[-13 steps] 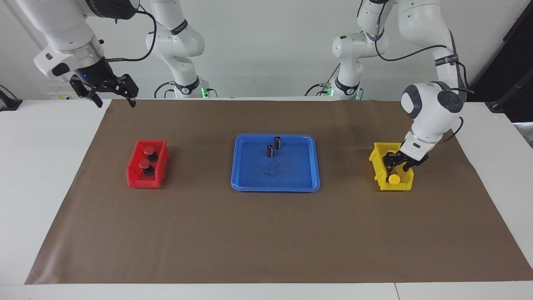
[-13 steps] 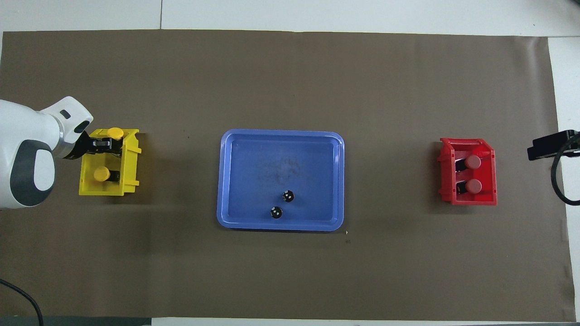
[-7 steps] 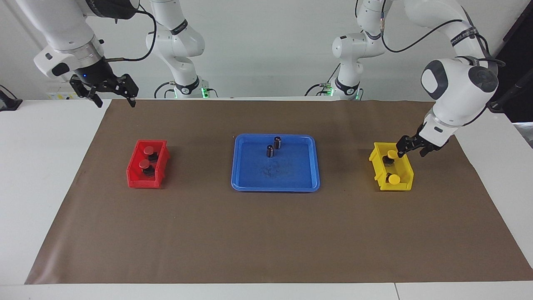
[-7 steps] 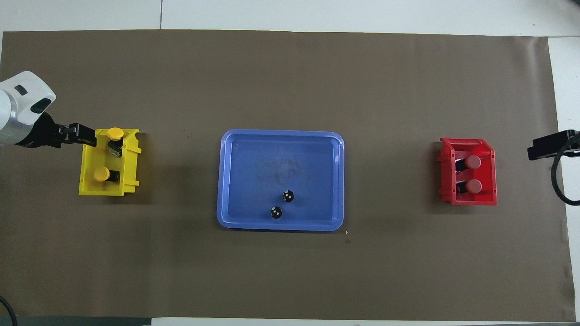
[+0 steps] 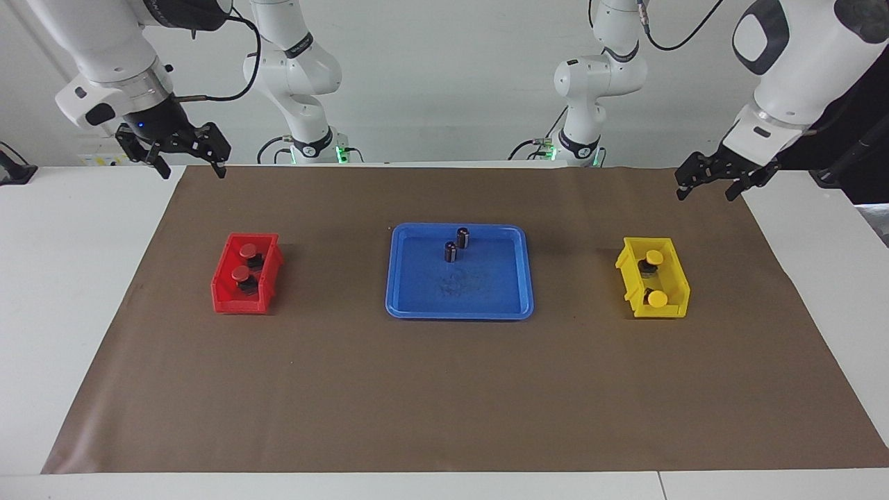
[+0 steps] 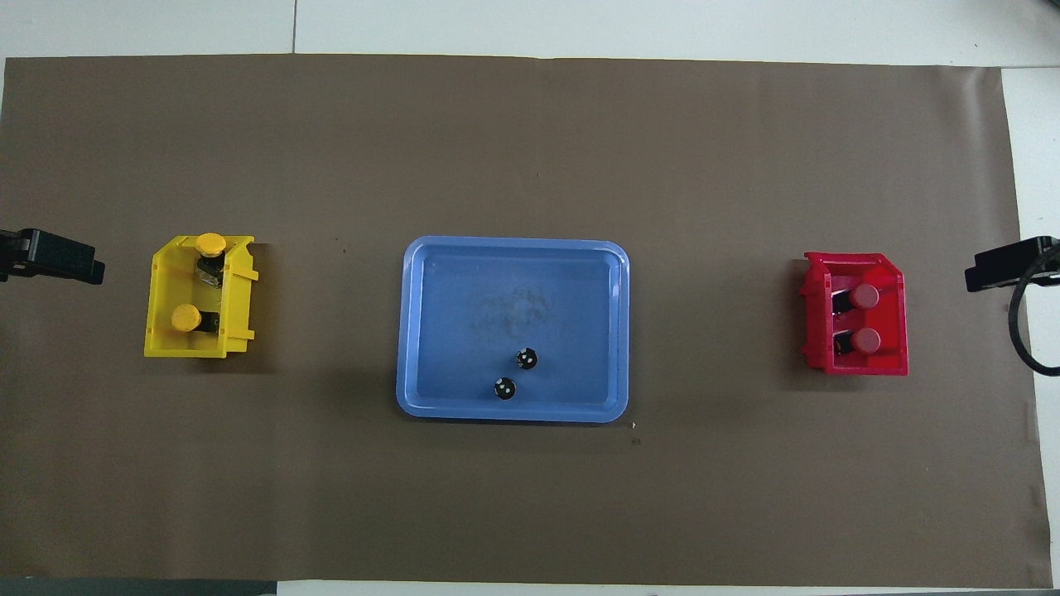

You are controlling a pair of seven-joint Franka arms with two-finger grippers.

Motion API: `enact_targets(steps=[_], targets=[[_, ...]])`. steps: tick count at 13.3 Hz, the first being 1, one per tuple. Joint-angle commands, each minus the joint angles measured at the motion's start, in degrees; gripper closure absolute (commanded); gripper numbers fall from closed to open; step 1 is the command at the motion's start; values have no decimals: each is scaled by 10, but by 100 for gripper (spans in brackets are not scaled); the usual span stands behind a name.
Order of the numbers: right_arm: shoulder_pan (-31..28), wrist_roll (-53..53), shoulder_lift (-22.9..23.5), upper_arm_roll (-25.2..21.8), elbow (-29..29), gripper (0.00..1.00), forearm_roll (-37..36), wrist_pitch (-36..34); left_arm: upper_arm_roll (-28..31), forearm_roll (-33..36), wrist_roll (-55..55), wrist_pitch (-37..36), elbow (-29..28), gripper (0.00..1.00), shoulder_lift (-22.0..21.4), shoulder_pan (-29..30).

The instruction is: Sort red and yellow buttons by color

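Note:
Two yellow buttons (image 5: 653,257) (image 5: 658,298) lie in the yellow bin (image 5: 628,267) toward the left arm's end of the table; from overhead they show as yellow buttons (image 6: 210,242) (image 6: 185,317). Two red buttons (image 5: 248,250) (image 5: 241,273) lie in the red bin (image 5: 239,304) toward the right arm's end. My left gripper (image 5: 705,193) hangs open and empty, high over the mat's edge near the yellow bin. My right gripper (image 5: 194,173) waits open and empty over the mat's corner near the red bin.
A blue tray (image 5: 458,311) sits mid-table between the bins, with two small dark cylinders (image 5: 463,237) (image 5: 451,251) standing in its part nearer the robots. A brown mat (image 5: 444,389) covers the table.
My left gripper opened, letting go of a yellow button in the yellow bin, then rose and drew back out of the bin. The right arm has not moved.

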Motion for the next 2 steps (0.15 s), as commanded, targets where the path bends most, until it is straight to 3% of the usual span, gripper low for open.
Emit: enact_targets(steps=[1,2], targets=[[-4,8,9,4,14,1,6,-9,-13,-6,5,-28,35,0,14,-5],[-4,8,9,4,14,1,6,-9,-15,-6,5,-33,48,0,15,-5]])
